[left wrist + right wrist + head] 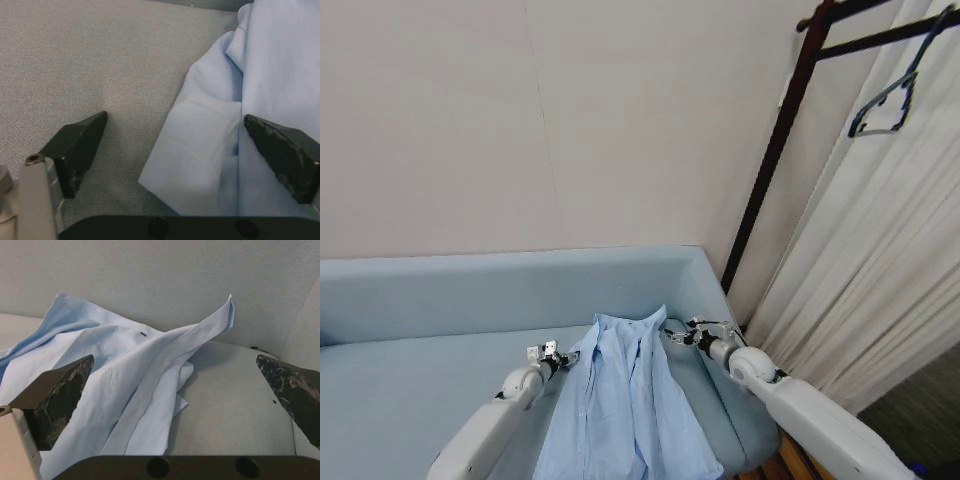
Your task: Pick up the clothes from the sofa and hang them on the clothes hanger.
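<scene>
1. Flanking the light-blue shirt, both grippers sit low over the sofa seat. The shirt lies crumpled at the right end of the cushion, its top toward the backrest and its tail running to the front edge.
2. Left gripper: spread wide, holding nothing. In the left wrist view one fingertip is over bare cushion and the other over cloth, with the shirt's folded border between them. A pinch this near the border may catch only one thin layer, which could slide out on the lift.
3. Right gripper: also agape and empty, near the armrest corner, with a raised flap of the shirt ahead of it. Closing on that loose flap instead of a firmer bunch would likely leave the garment dangling lopsided.
4. If one side bites and the other misses, the shirt could swing and twist, making it awkward to get onto a hanger.
5. Fingers pressed too deep could nip the upholstery along with the cloth and stall the lift.
6. The hanger hangs on the dark rack up at the right, well apart from the sofa and beside the pale curtain. On that long carry the trailing tail could drag over the armrest or brush the curtain, and a bump could set the hanger swinging.
</scene>
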`<state>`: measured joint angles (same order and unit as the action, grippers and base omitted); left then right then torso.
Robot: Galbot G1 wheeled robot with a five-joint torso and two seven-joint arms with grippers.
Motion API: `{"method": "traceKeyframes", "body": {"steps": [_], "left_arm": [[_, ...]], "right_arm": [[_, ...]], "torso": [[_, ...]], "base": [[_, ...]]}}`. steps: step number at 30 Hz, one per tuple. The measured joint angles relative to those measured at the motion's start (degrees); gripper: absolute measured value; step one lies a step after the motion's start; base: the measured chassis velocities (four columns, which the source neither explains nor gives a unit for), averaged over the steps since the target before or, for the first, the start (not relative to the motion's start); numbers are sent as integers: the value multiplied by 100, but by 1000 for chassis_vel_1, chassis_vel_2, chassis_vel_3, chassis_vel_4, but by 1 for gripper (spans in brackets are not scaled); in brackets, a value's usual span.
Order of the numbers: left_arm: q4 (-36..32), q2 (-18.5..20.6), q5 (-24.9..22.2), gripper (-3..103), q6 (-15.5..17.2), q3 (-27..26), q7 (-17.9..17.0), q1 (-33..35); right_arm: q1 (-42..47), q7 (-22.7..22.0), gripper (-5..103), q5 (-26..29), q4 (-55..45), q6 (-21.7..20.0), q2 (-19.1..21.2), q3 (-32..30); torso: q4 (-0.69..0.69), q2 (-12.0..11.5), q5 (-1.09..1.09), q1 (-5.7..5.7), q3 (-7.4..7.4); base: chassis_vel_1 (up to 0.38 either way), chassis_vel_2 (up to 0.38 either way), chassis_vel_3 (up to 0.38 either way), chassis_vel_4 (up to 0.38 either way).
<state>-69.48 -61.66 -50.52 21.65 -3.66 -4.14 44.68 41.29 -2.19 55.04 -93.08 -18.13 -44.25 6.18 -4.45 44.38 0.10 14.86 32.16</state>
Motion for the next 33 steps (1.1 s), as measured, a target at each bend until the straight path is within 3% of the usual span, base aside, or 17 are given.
{"method": "traceKeyframes", "body": {"steps": [3,7,9,12,14,18,20,23,33], "left_arm": [[43,-6,45,84,-46,20,-2,-14],[3,73,59,62,-79,30,-13,7],[-18,94,59,62,-80,28,-14,19],[-90,132,60,46,-80,18,-17,56],[-111,134,62,46,-80,16,-17,67],[-157,99,73,24,-71,13,-26,95],[-165,89,88,24,-69,13,-27,101],[-239,76,105,7,-59,14,-35,129],[-592,298,109,0,-47,-121,-226,176]], "right_arm": [[-6,0,100,0,6,-2,4,2],[19,0,100,-9,7,-3,2,2],[25,0,100,-13,7,-3,-5,3],[32,0,100,-33,7,-3,-34,3],[32,1,100,-39,7,-3,-43,9],[16,5,100,-44,3,-9,-48,24],[15,7,100,-44,-2,-11,-38,23],[24,11,100,-44,-5,-12,6,0],[182,44,100,-37,-125,-11,130,-231]], "torso": [[0,0,0,0,0],[-1,0,-1,0,0],[-2,0,-1,0,0],[-2,0,-2,0,0],[-2,0,-2,0,0],[-2,0,-2,1,0],[-2,0,-3,1,1],[-3,-1,-3,1,0],[-2,0,-4,1,0]], "base": [[0,0,0,0],[0,0,0,0],[0,0,0,0],[0,0,0,0],[0,0,0,0],[0,0,0,0],[0,0,0,0],[0,0,0,0],[0,0,0,0]]}}
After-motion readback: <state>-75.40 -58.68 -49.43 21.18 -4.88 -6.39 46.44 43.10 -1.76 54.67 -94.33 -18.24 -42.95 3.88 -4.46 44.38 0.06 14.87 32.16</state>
